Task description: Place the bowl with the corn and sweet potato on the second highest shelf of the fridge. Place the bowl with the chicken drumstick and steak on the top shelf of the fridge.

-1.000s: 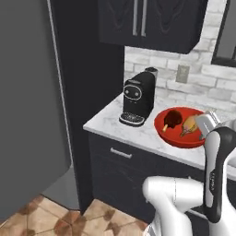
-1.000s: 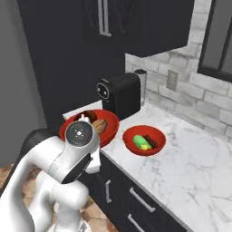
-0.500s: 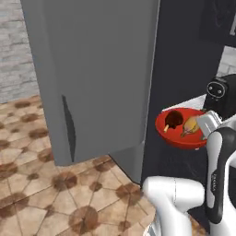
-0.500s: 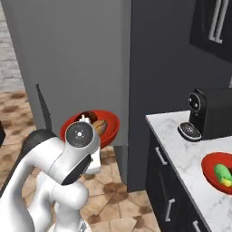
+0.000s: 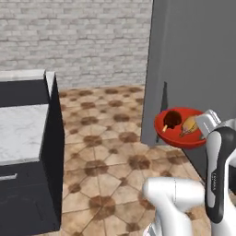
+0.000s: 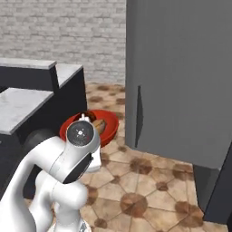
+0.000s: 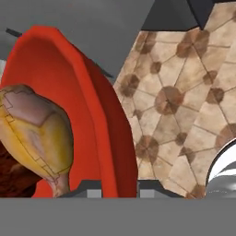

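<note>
A: how's the arm sitting?
B: folded up high, elbow bent, forearm upright, wrist tipped forward.
A: and the gripper [image 5: 206,125]?
B: jaws pinched tight on the red bowl's [image 5: 173,136] rim, holding it level.

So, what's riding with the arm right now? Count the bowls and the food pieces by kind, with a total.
Glossy red round bowl, clamped at its rim by the gripper: 1
Tan-orange chicken drumstick in it: 1
Dark reddish-brown steak chunk in it: 1
Total: 3
</note>
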{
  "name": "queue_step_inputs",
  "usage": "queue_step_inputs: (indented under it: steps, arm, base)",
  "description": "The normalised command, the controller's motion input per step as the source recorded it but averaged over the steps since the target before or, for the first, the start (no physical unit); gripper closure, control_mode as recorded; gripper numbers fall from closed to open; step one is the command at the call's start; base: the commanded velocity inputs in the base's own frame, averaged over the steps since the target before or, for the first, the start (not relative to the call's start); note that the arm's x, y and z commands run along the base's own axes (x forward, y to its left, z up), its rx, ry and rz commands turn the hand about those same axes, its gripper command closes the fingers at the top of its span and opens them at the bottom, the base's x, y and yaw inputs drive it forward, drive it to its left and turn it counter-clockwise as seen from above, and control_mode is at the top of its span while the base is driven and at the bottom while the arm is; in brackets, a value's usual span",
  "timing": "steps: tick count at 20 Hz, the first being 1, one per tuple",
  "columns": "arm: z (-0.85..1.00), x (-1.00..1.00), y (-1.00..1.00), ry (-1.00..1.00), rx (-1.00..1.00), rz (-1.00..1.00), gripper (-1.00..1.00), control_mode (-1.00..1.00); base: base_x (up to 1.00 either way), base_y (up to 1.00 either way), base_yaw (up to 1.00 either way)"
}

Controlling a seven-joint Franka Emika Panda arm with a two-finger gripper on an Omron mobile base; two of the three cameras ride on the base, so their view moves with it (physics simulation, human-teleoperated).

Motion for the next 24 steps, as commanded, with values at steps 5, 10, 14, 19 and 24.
queue_step_inputs:
  steps: [5, 10, 14, 19, 24]
  arm:
    - [0.0, 0.0, 0.0, 0.0, 0.0, 0.0, 1.0, 1.0]
    - [0.0, 0.0, 0.0, 0.0, 0.0, 0.0, 1.0, 1.0]
    - [0.0, 0.0, 0.0, 0.0, 0.0, 0.0, 1.0, 1.0]
    - [0.0, 0.0, 0.0, 0.0, 0.0, 0.0, 1.0, 1.0]
    - [0.0, 0.0, 0.0, 0.0, 0.0, 0.0, 1.0, 1.0]
  base:
    - [0.83, 0.78, 0.18]
    - [1.0, -0.03, 0.0]
    - [0.84, 0.19, 0.01]
    - [0.33, 0.59, 0.07]
    - [0.91, 0.0, 0.0]
